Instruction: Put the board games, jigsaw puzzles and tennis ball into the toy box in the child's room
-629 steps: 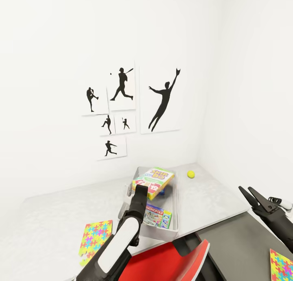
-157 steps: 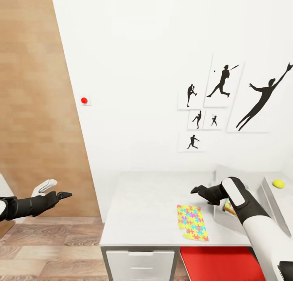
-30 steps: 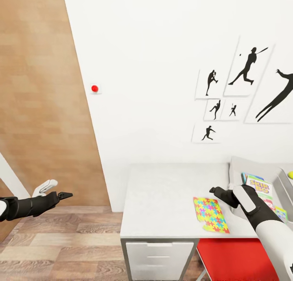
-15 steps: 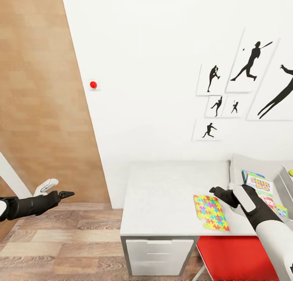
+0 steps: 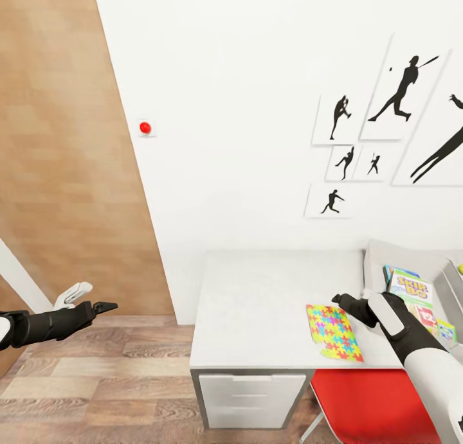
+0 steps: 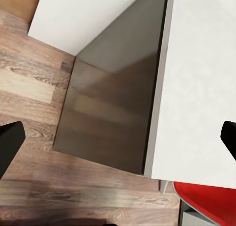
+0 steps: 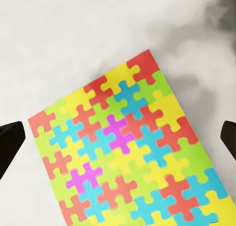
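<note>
A bright jigsaw puzzle (image 5: 333, 331) lies flat near the front edge of the pale table (image 5: 257, 302). My right gripper (image 5: 337, 298) hangs open just above the puzzle's far end. In the right wrist view the puzzle (image 7: 123, 152) lies straight below the spread right gripper (image 7: 118, 140). The grey toy box (image 5: 379, 264) stands at the table's right and holds three board games (image 5: 410, 288). The yellow tennis ball (image 5: 460, 268) peeks in at the frame's right edge. My left gripper (image 5: 106, 306) is open over the floor, far left of the table. The bed is out of view.
A red chair (image 5: 366, 405) is tucked under the table beside white drawers (image 5: 247, 399). Wood panelling (image 5: 64, 174) stands at the left above plank floor. The left wrist view looks down past the open left gripper (image 6: 118, 141) at the desk's dark side panel (image 6: 113, 103).
The camera has tilted a little, so the wall pictures sit higher in view. Both arms hold their places; the right gripper stays open above the puzzle.
</note>
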